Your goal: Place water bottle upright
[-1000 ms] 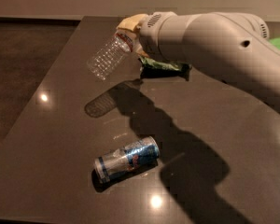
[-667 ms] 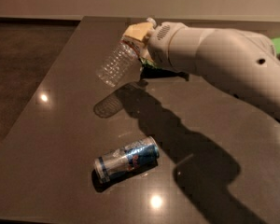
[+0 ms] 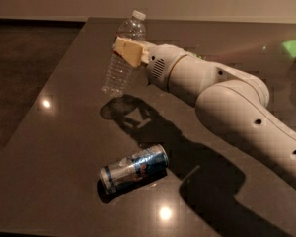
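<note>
Arm (image 3: 227,107) stretches across the table (image 3: 49,172), gripper (image 3: 129,51) clamped around the bottle (image 3: 119,73) at its middle; clear and ribbed, it is nearly upright, slightly tilted, white cap uppermost.

Pincer (image 3: 128,51) around water bottle (image 3: 117,75) middle — cap (image 3: 138,15) up

Lighting: dim, warm; floor beyond table (image 3: 54,147) dark at left.
Table surface: glossy. Two small round glare spots, one at left (image 3: 47,103), one at near edge (image 3: 164,213). Green glow (image 3: 292,47) at far right.
Pincer (image 3: 126,51): far centre, clamped on water bottle (image 3: 119,75); pale pads (image 3: 134,54) brightest item.
Shadows: dark patch (image 3: 119,110) on table just near of bottle; broad shadow of arm (image 3: 227,107) running near-right; thin shadow under left end of can (image 3: 134,168).
Bottle: faint highlights on ribs.
</note>
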`<state>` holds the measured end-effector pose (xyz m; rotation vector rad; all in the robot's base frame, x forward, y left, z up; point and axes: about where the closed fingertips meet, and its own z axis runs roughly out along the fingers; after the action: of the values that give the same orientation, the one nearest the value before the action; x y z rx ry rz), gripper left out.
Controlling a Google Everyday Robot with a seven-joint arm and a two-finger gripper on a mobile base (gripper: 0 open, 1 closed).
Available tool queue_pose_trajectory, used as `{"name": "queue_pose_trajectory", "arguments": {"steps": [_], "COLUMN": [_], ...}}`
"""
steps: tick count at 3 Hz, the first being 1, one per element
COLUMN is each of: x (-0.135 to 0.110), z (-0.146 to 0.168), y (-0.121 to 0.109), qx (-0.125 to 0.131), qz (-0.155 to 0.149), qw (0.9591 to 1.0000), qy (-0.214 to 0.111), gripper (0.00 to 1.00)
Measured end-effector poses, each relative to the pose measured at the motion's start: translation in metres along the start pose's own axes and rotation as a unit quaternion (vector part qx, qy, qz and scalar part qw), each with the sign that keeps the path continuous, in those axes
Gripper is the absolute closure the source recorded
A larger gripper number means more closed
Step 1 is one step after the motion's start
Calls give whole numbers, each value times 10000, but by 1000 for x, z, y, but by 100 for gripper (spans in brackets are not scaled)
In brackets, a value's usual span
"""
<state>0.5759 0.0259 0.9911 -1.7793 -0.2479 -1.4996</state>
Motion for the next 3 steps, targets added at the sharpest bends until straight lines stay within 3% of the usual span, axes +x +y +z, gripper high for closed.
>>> {"name": "queue_pose_trajectory", "arguments": {"steps": [1, 3], "x": [-4, -25], "z": [0, -7], "y": [-15, -22], "qx": [252, 455], "qz": [-714, -1598], "qw": [9971, 9861], "qy": [80, 71], "gripper": [100, 100]}}
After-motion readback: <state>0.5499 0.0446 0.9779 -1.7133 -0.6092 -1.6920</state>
